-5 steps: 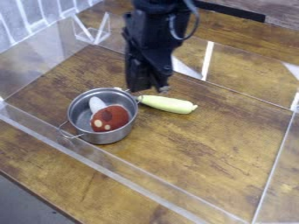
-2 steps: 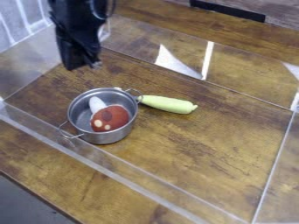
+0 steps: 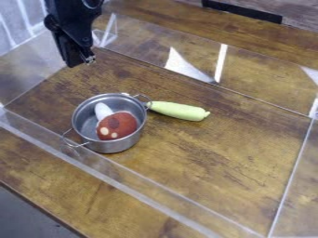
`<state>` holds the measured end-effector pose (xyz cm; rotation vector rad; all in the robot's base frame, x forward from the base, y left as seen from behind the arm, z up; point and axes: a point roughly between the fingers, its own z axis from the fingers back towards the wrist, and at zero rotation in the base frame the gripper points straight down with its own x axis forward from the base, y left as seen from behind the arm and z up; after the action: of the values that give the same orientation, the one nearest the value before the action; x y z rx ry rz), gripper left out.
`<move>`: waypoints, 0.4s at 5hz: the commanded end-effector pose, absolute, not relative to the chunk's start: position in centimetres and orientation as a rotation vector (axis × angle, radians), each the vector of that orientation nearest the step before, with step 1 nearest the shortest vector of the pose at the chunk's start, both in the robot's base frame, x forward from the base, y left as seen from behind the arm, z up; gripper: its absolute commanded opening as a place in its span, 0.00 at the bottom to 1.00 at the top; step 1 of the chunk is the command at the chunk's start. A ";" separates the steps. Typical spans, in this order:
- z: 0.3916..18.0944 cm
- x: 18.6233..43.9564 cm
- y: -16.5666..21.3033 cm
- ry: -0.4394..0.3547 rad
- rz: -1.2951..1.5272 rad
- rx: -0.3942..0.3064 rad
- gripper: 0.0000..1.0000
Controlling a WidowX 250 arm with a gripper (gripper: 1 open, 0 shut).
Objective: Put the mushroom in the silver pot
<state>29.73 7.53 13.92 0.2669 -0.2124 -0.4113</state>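
Observation:
The mushroom (image 3: 118,127), with its reddish-brown spotted cap, lies inside the silver pot (image 3: 80,118) at the left-centre of the wooden table. The pot's thin loop handle (image 3: 72,140) points toward the front left. My gripper (image 3: 78,58) hangs over the table at the back left, well apart from the pot and higher in the picture. Its dark fingers point down, look pressed together and hold nothing.
A long yellow-green vegetable (image 3: 179,111) lies just right of the pot, one end near the rim. Clear plastic walls (image 3: 149,200) ring the table, and a clear panel (image 3: 221,61) stands at the back.
The gripper has swung left, from just above the vegetable and the pot's far rim to the back-left corner. Mushroom, pot and vegetable have not moved.

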 end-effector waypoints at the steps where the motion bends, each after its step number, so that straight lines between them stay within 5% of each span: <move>1: 14.8 29.8 7.2 -0.259 -0.457 0.269 0.00; 2: 14.8 31.0 7.3 -0.261 -0.490 0.265 0.00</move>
<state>30.50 7.05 13.17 0.2369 -0.2094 -0.4938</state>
